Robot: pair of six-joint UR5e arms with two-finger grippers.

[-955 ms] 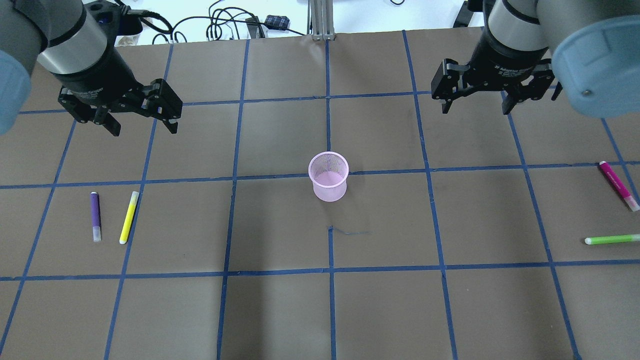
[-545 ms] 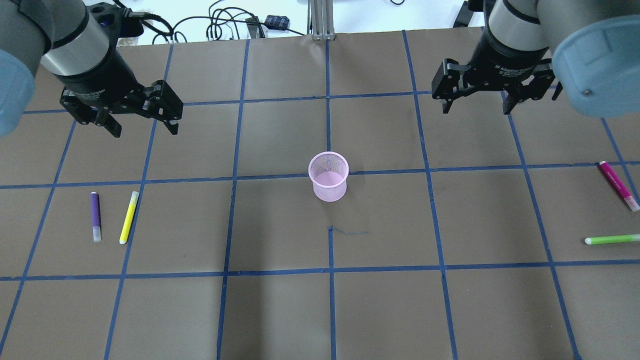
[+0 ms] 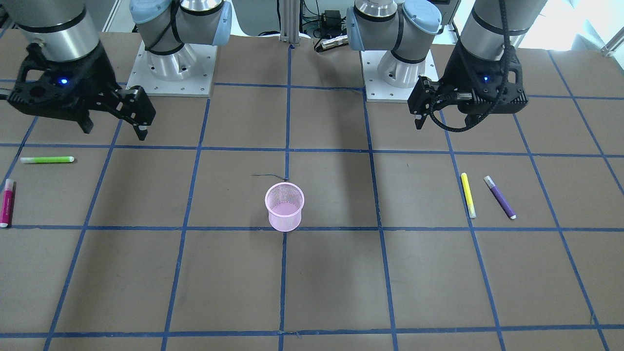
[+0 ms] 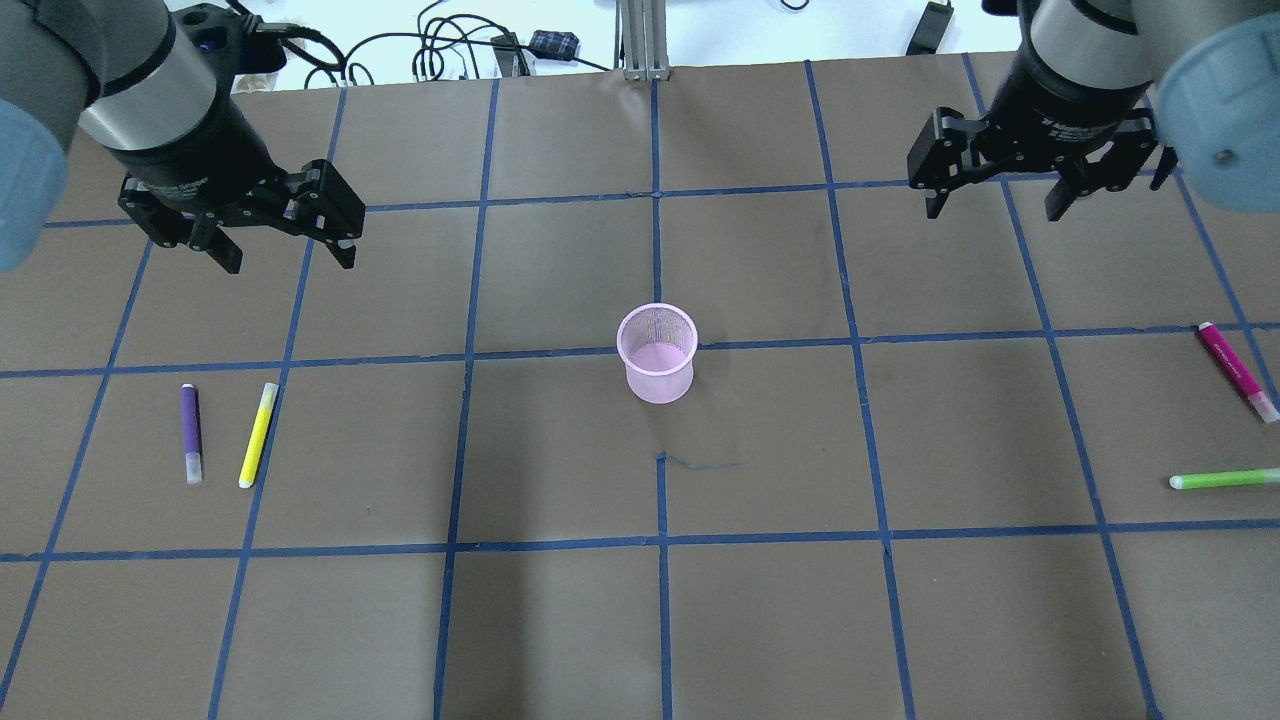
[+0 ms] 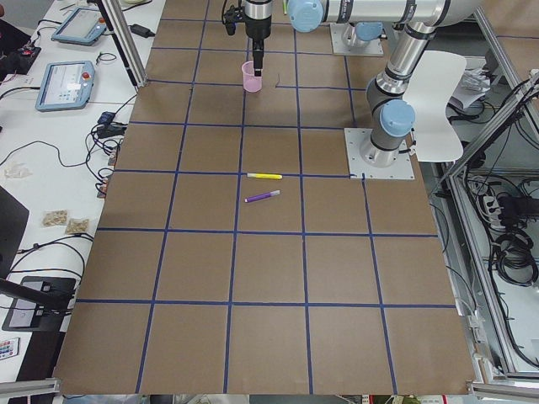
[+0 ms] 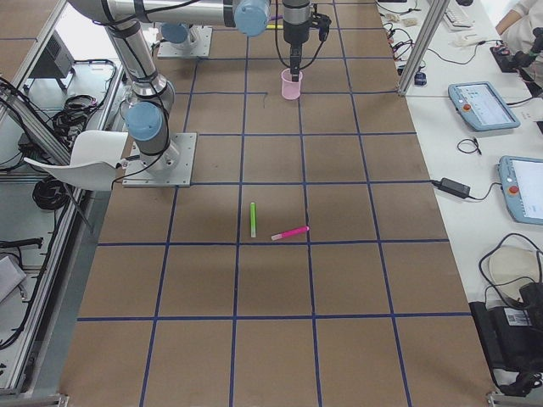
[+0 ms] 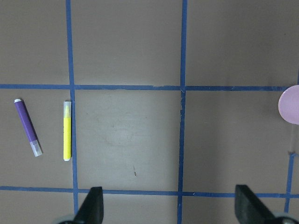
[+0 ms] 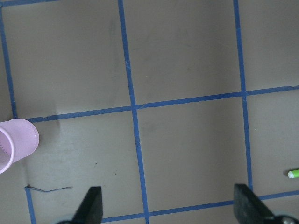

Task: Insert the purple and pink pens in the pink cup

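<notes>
The pink mesh cup (image 4: 656, 352) stands upright and empty at the table's middle. The purple pen (image 4: 190, 433) lies flat on the left, beside a yellow pen (image 4: 258, 434). The pink pen (image 4: 1237, 371) lies flat near the right edge. My left gripper (image 4: 290, 262) is open and empty, hovering beyond the purple pen; its wrist view shows that pen (image 7: 27, 127) and the cup's edge (image 7: 290, 104). My right gripper (image 4: 995, 212) is open and empty, hovering at the back right, well short of the pink pen. Its wrist view shows the cup (image 8: 14, 144), not the pink pen.
A green pen (image 4: 1225, 479) lies near the right edge, nearer the robot than the pink pen. The brown table (image 4: 560, 620) carries a blue tape grid. Cables (image 4: 440, 50) lie beyond the far edge. The arm bases (image 3: 170, 68) stand on the robot's side.
My right gripper has moved to the right and slightly farther back, still open. My left gripper has barely moved. The pens and cup have not moved.
</notes>
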